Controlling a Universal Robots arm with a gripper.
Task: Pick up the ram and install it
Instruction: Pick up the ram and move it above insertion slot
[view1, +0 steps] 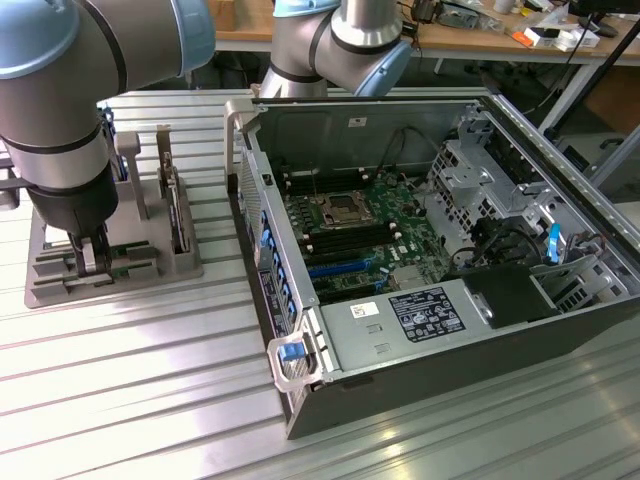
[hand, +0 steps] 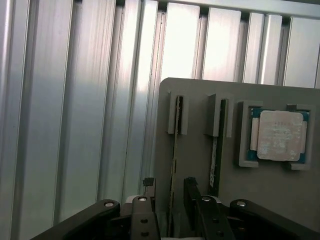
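Barely begun: the gripper (hand: 170, 186), part open, straddles the ram (hand: 173, 165) in its holder (hand: 270, 197), nine o'clock from the case (view1: 470, 385). Nothing is lifted or installed.

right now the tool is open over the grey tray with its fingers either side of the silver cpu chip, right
Not quite. In the wrist view the open tool has its fingers either side of a ram stick standing on edge in the grey tray, not the cpu chip, which sits apart in its own pocket.
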